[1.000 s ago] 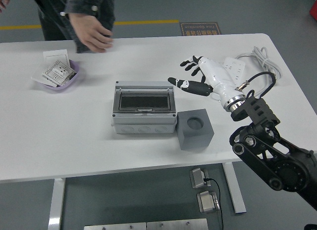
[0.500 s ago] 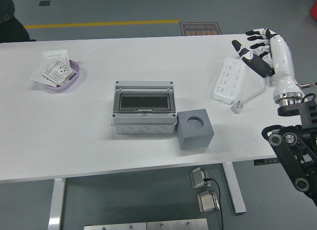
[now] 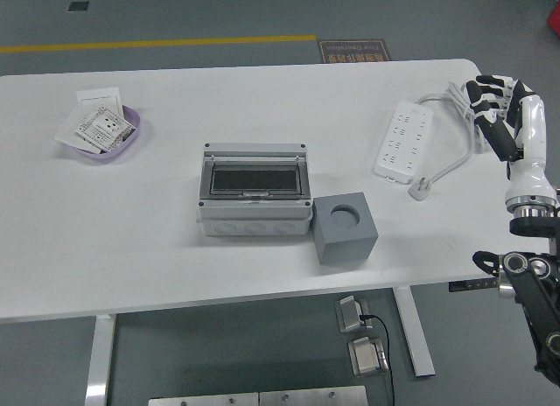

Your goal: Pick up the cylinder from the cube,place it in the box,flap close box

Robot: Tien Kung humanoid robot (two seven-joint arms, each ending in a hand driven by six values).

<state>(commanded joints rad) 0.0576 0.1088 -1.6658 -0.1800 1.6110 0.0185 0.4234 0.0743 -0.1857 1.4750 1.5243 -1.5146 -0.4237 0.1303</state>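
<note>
The right hand has drawn back from above the box to the table's right edge, and the person seen earlier at the far side is gone from view. The hand now hangs over the cable beyond the power strip, fingers loosely curled and grasping nothing. The left arm is out of view.

The grey box sits mid-table with its tinted flap lying flat, apparently closed. The grey cube stands touching the box's front right corner; its top recess is empty. The cylinder is not visible on the cube; it may lie inside the box, but the dark flap hides the interior, so that cannot be confirmed.

Judgement: the task appears complete or nearly so, with the arm retiring. To finish well, the hand should clear the power strip and its cable without snagging, keeping the fingers relaxed. If the flap is not latched, a flat press on its front edge would serve. A purple dish of white printed packets rests far left, undisturbed.
</note>
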